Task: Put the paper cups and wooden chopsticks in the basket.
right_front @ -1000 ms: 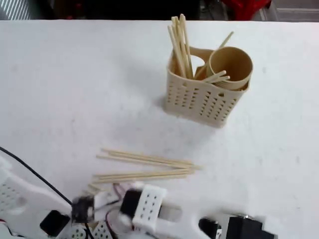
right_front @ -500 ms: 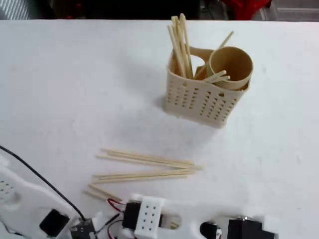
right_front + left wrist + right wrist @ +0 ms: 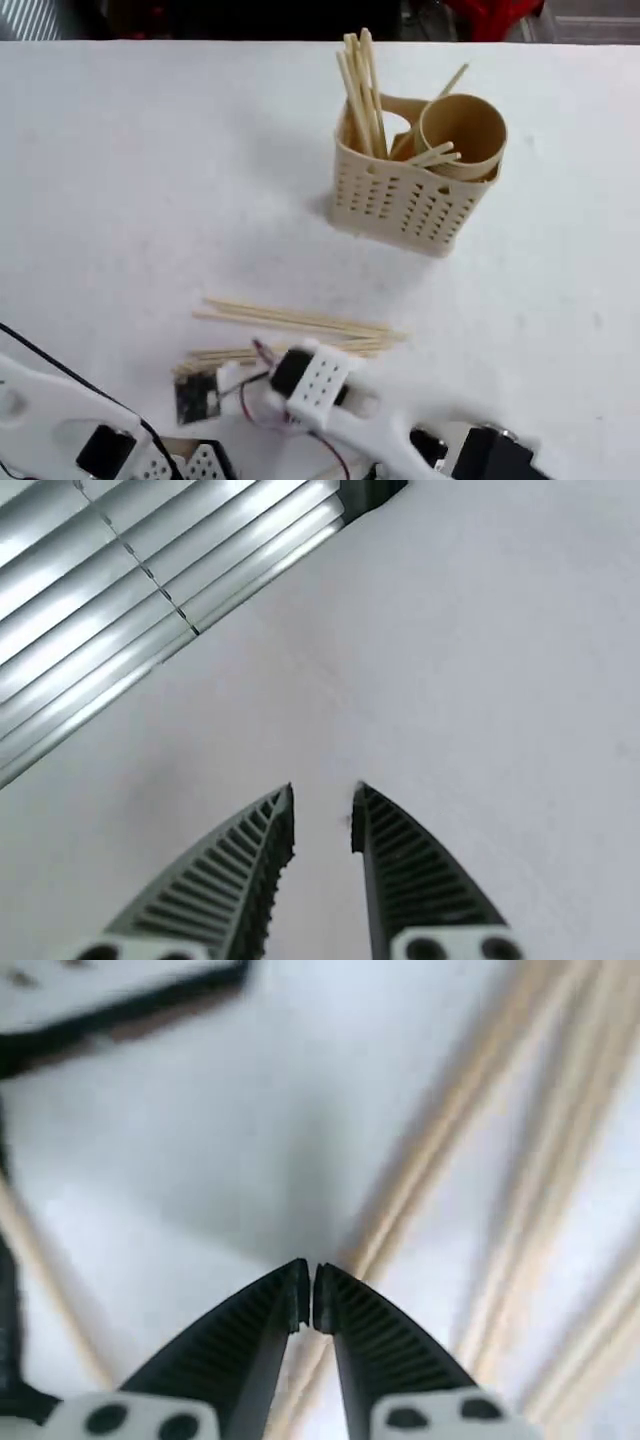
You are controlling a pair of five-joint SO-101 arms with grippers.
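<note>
The task looked a good way through but not finished. The basket [image 3: 400, 205] stood upright toward the far right of the worktop [image 3: 150, 180], and one paper cup could be seen inside it, at the right end. A bundle of standing chopsticks [image 3: 360, 85] leaned up out of the basket's left end, and a few more lay across the cup. What seemed left was the loose chopsticks [image 3: 300, 320], which lay flat on the worktop well apart from the basket, in two rough rows near the front edge. The right arm [image 3: 320, 385] hung low over the nearer row and covered part of it. In its wrist view the right gripper [image 3: 307, 1295] had its fingers [image 3: 370, 1350] closed almost tip to tip, with a chopstick running underneath them; whether they pinched it or merely rested above it could not be told. The left gripper [image 3: 322, 820] hovered over bare worktop with its fingers a little apart and nothing between them, and window blinds [image 3: 120, 590] showed beyond the worktop's edge. By that reckoning, the cups were done and a handful of chopsticks remained.
</note>
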